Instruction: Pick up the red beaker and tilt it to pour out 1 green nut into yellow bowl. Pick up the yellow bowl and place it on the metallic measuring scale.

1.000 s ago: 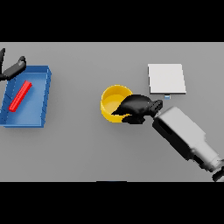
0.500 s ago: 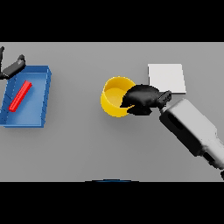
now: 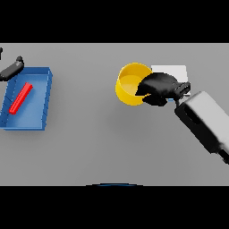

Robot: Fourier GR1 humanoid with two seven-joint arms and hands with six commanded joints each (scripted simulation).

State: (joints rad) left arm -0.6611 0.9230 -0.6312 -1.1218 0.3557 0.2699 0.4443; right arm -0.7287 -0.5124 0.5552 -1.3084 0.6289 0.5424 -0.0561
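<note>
Right hand (image 3: 157, 86) clamps yellow bowl (image 3: 129, 83) rim, overlapping scale (image 3: 172, 71) left edge.

The right arm comes in from the lower right, and the right hand (image 3: 159, 87) has its fingers curled around the rim of the yellow bowl (image 3: 127, 85). The left hand (image 3: 11, 69) shows far to the left of this bowl.
</note>
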